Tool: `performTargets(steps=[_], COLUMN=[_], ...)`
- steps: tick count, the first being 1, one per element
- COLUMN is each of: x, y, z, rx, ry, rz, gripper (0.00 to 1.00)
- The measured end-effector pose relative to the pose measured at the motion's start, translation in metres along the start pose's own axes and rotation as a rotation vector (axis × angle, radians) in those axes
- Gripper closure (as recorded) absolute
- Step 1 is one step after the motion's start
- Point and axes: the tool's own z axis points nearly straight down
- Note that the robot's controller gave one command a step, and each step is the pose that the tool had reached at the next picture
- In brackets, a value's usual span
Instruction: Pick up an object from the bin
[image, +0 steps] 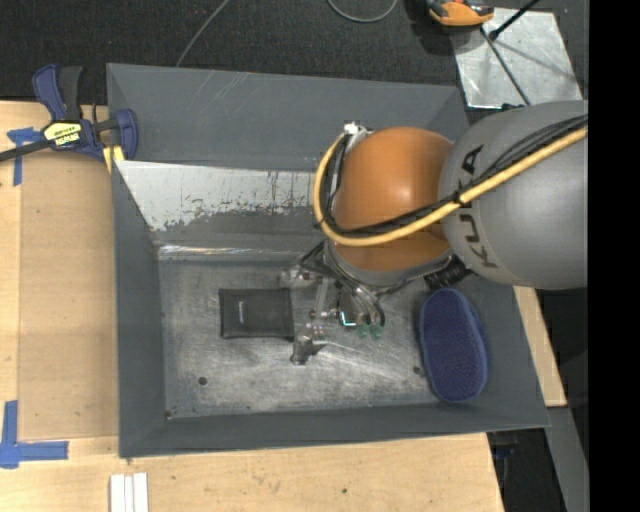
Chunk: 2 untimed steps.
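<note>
The claw (302, 312) sits low over the middle of the bin (138, 340). It looks spread wide, with one tip above and one below the right end of a flat black rectangular pad (255, 313) lying on the bin floor left of centre. The pad is the likely pick, and its thinness is the main risk: the tips may close above it and come up with nothing, or scrape the metal floor if driven too low. Gripping only the right end could also let the pad tilt or slip out on the lift. A blue oval thing (452, 345) rests against the right wall, close beside the arm's orange cover, which could nudge it.
</note>
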Motion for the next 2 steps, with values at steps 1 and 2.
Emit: performTargets(steps=[1, 2], x=[-0.0805, -0.0849], y=[-0.0223, -0.0215], z=[0.1174, 0.1102], rx=[-0.003, -0.004], ry=[-0.004, -0.025], rz=[-0.157, -0.157], gripper=[0.00, 1.00])
